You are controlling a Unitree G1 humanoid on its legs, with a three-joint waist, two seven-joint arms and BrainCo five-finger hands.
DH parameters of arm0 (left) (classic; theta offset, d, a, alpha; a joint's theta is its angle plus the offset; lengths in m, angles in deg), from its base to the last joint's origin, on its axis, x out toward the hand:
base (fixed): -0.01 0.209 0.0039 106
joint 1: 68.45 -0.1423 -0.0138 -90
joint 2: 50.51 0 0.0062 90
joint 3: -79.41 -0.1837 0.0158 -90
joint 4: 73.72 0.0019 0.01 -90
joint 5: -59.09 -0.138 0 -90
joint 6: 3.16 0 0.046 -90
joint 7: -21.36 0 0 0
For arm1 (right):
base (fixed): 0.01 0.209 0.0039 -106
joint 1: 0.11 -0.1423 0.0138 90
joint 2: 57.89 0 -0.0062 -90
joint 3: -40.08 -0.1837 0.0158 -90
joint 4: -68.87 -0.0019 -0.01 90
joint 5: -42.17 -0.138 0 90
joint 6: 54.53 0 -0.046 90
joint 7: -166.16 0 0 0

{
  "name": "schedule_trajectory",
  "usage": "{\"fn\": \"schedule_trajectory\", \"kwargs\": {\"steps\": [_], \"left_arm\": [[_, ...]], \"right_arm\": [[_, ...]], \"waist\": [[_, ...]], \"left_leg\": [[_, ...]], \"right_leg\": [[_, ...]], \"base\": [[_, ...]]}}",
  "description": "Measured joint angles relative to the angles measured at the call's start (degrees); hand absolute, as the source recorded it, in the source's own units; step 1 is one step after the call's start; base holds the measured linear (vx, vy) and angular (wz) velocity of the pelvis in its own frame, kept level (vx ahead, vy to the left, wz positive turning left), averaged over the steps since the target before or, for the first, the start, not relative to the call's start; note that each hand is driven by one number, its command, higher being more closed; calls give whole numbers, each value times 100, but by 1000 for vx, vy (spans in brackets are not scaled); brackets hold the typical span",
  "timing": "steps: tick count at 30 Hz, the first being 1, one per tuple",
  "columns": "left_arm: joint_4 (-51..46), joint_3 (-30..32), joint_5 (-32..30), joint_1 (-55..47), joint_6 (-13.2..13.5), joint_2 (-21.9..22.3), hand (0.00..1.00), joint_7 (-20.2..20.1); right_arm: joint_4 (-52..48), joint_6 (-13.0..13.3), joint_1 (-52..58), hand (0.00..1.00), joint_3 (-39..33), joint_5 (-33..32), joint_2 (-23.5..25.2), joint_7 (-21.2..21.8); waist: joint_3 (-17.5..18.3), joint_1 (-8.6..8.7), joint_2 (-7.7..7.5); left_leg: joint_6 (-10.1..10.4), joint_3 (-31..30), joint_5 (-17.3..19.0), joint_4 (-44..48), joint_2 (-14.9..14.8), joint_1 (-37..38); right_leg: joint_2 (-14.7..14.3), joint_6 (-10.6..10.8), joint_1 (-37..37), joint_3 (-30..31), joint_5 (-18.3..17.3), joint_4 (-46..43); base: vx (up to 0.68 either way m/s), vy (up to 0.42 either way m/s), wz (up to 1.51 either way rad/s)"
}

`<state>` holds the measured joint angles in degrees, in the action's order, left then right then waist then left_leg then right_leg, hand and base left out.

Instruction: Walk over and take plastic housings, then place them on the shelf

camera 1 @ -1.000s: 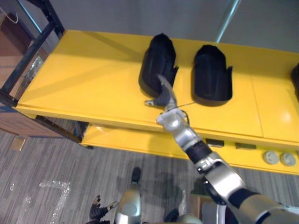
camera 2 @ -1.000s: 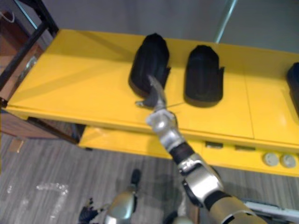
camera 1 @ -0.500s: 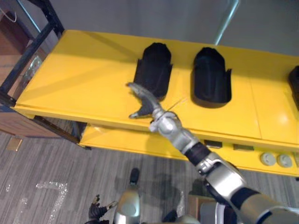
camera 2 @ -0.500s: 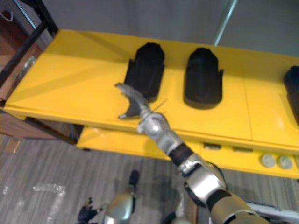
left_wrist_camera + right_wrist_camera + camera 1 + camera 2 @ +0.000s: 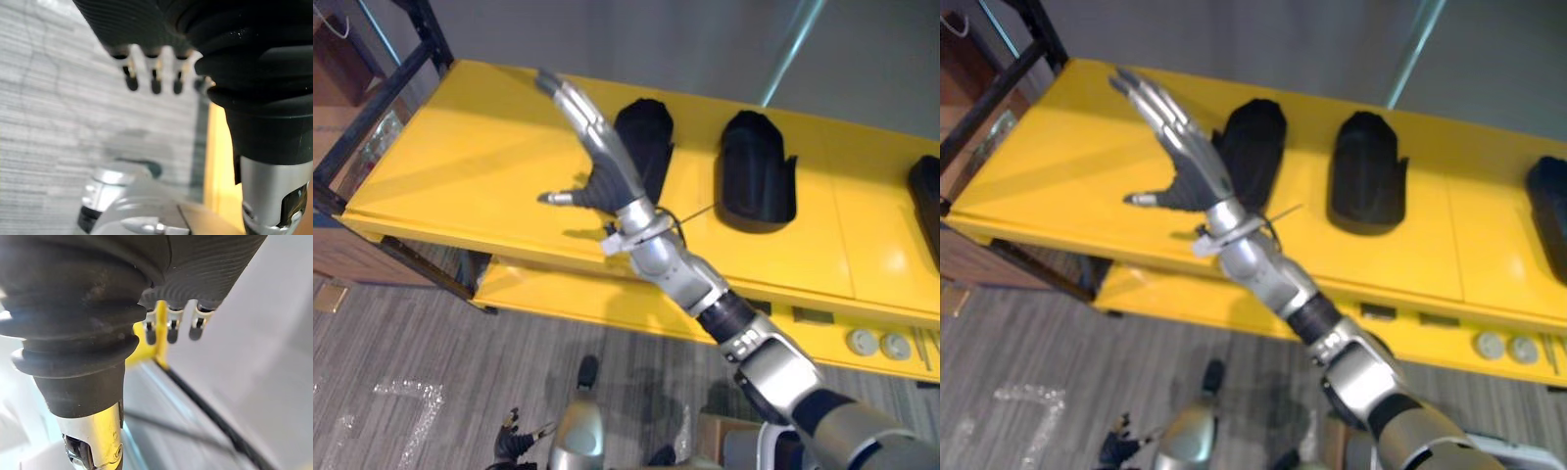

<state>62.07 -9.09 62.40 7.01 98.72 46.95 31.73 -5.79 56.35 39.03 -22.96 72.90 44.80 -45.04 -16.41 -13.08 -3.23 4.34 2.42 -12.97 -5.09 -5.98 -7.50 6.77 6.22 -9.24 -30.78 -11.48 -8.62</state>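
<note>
Three black plastic housings lie on the yellow shelf (image 5: 460,166): the left one (image 5: 651,137), a middle one (image 5: 757,171) and a third (image 5: 925,201) cut off at the right edge. My right hand (image 5: 605,184) is raised over the shelf in front of the left housing. It is open and holds nothing, with straight fingers pointing up and left and the thumb out to the side; it hides part of that housing. My left hand (image 5: 514,446) hangs low over the floor, its fingers (image 5: 154,83) relaxed and empty.
A black metal rack (image 5: 372,108) stands at the shelf's left end. A lower yellow ledge (image 5: 607,299) carries two round pale parts (image 5: 876,344) at the right. A slanted pole (image 5: 793,49) rises behind the shelf. Grey striped carpet (image 5: 411,362) lies in front.
My right hand has lifted away from the left housing's front edge and swung up and to the left, its fingers stretching out straight. All the housings stay on the shelf.
</note>
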Motion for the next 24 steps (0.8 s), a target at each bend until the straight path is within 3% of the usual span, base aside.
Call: {"fn": "schedule_trajectory", "kwargs": {"steps": [4, 9, 12, 15, 19, 21, 22, 24], "left_arm": [[27, 6, -157, 4, 78, -4, 0, 63], [54, 5, -384, 74, 167, -9, 0, 82], [125, 32, -352, 189, 166, -29, 0, 176], [242, 57, -315, 213, 52, 1, 0, 239], [492, 65, -311, 110, 3, 83, 0, 319], [505, 121, -312, 40, -4, 149, 0, 335], [508, 244, -311, 1, 1, 221, 0, 339], [503, 227, -313, -19, 26, 279, 0, 343]], "right_arm": [[-778, 29, 20, 0, -384, -123, -65, 71], [-1827, -441, 648, 0, -931, -1109, -479, 616], [-2533, -630, 1899, 0, -2050, -1672, -954, 746], [-2815, -718, 3372, 0, -3319, -2021, -1290, 732], [-2756, -660, 5568, 0, -4575, -3128, -1098, 769], [-2553, -512, 6177, 0, -4871, -3343, -865, 817], [-2266, -326, 6735, 0, -5074, -3529, -633, 913], [-2092, -66, 7277, 0, -5089, -3737, -290, 1031]], "waist": [[157, 143, -153], [392, 423, -277], [602, 606, -318], [756, 948, -230], [918, 1461, 6], [974, 1640, 91], [999, 1828, 136], [1026, 1955, 230]], "left_leg": [[15, 190, 73, -4, -14, 148], [20, 647, 172, -6, -86, 368], [27, 1001, 192, -11, -154, 455], [43, 1395, 215, -15, -235, 585], [134, 1890, 291, -18, -432, 863], [154, 2077, 310, -18, -495, 968], [187, 2209, 341, -18, -529, 1061], [205, 2361, 399, -17, -543, 1158]], "right_leg": [[0, 14, -87, 196, 97, 189], [6, -5, -78, 622, 231, 314], [-11, -37, 27, 994, 369, 348], [-9, -57, 150, 1395, 485, 352], [-135, -115, 267, 1966, 610, 394], [-173, -128, 316, 2123, 597, 398], [-195, -123, 318, 2223, 561, 364], [-200, -111, 326, 2355, 545, 335]], "base": [[3, -1, -27], [-3, 7, -44], [2, 9, -63], [-33, 12, -65], [-37, -12, -74], [-47, -23, -62], [-35, -21, -47], [-25, -4, -37]]}}
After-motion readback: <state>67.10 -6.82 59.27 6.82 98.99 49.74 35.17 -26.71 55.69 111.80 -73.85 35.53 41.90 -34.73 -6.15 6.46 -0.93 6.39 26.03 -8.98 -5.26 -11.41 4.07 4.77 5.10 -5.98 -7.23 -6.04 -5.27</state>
